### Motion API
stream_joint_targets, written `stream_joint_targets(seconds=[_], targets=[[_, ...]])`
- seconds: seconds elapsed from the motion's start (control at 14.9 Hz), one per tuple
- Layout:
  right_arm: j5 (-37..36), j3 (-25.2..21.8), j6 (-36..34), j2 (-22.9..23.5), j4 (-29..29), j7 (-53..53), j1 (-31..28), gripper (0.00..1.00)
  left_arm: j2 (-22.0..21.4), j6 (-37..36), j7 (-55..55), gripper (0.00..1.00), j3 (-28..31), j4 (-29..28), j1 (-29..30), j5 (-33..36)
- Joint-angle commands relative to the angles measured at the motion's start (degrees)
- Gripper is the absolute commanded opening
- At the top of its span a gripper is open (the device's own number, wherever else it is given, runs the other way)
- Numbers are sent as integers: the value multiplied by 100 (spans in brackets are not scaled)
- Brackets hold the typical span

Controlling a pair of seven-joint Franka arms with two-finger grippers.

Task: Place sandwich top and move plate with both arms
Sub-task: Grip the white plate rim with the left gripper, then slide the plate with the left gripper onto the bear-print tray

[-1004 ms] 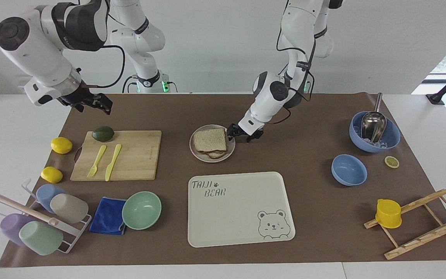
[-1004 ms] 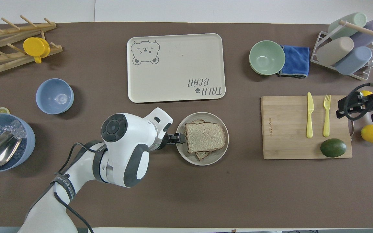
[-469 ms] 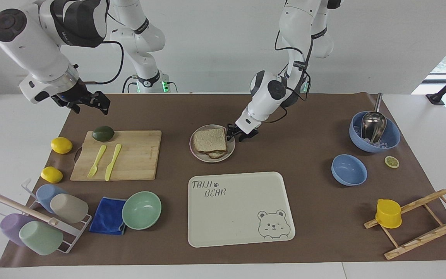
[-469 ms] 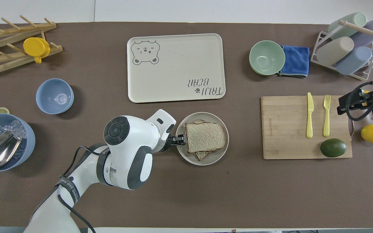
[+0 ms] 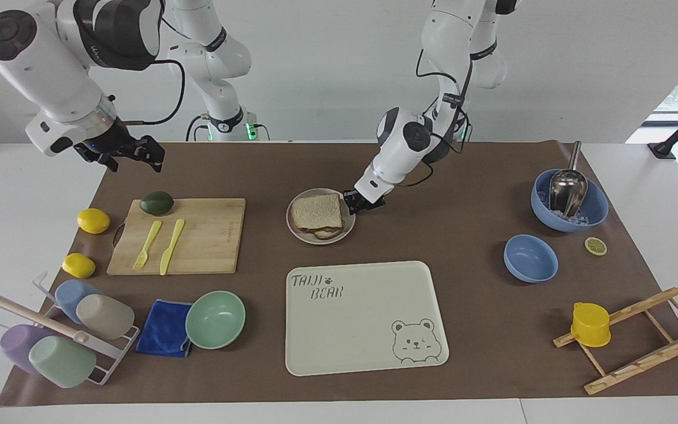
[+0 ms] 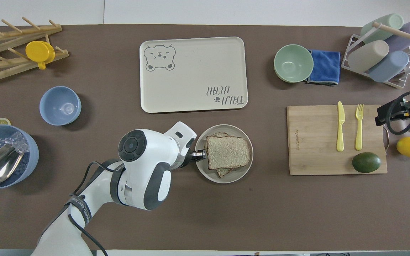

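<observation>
The sandwich top [image 5: 316,212] [image 6: 228,152], a pale brown bread slice, lies on another slice on the round beige plate [image 5: 322,241] [image 6: 241,174] in the middle of the mat. My left gripper [image 5: 355,203] [image 6: 200,154] is low at the plate's rim on the side toward the left arm's end, and it is shut on that rim. My right gripper [image 5: 139,154] [image 6: 390,113] hangs open and empty in the air over the table edge beside the cutting board.
The cream bear tray [image 5: 368,359] [image 6: 148,103] lies just farther from the robots than the plate. A wooden cutting board [image 5: 215,235] holds a fork, a knife and an avocado. Bowls, lemons, a cup rack, a blue cloth and a wooden rack sit around the mat.
The left gripper has closed on the plate's rim, and the plate has shifted a little toward the right arm's end. The right gripper has drifted slightly up and outward.
</observation>
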Motion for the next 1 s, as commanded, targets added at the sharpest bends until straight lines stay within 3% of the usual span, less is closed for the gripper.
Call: stream_joint_targets(seconds=[0.0, 0.2, 0.4, 0.74, 0.94], targets=[[-85, -81, -119, -20, 69, -202, 64, 100, -6, 91, -40, 0, 84, -77, -83, -104], [-85, -108, -172, -73, 51, -210, 100, 100, -93, -223, -66, 0, 101, 1, 66, -104], [-85, 137, 100, -64, 60, -324, -216, 100, -155, -1277, -57, 0, 128, 676, 662, -95], [-138, 130, -111, -47, 156, -403, -234, 100, 380, -1991, -84, 0, 136, 2117, 1498, -86], [-200, 103, 39, -99, 130, -666, -226, 100, 1056, -2027, -206, 0, 145, 2978, 1666, -95]])
